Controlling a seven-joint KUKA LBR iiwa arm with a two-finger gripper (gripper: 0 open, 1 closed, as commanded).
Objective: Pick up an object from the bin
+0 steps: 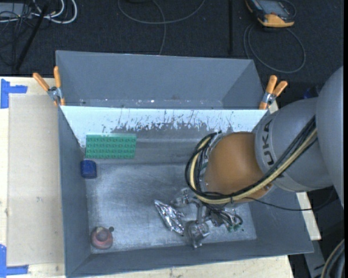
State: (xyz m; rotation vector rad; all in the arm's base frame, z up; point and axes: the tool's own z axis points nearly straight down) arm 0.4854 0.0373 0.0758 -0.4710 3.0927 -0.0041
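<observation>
One crumpled silvery scrap [169,216] lies right beside the end effector [198,229] near the bin's [133,257] front wall; whether it is spread or closed, I cannot tell.

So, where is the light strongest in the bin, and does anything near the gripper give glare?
Camera view: the strongest light falls on the pale band along the top of the far inner wall. Camera view: the crumpled silvery thing beside the gripper throws small bright glints. Camera view: the bin floor close under the arm looks darker, apparently in its shadow.
</observation>
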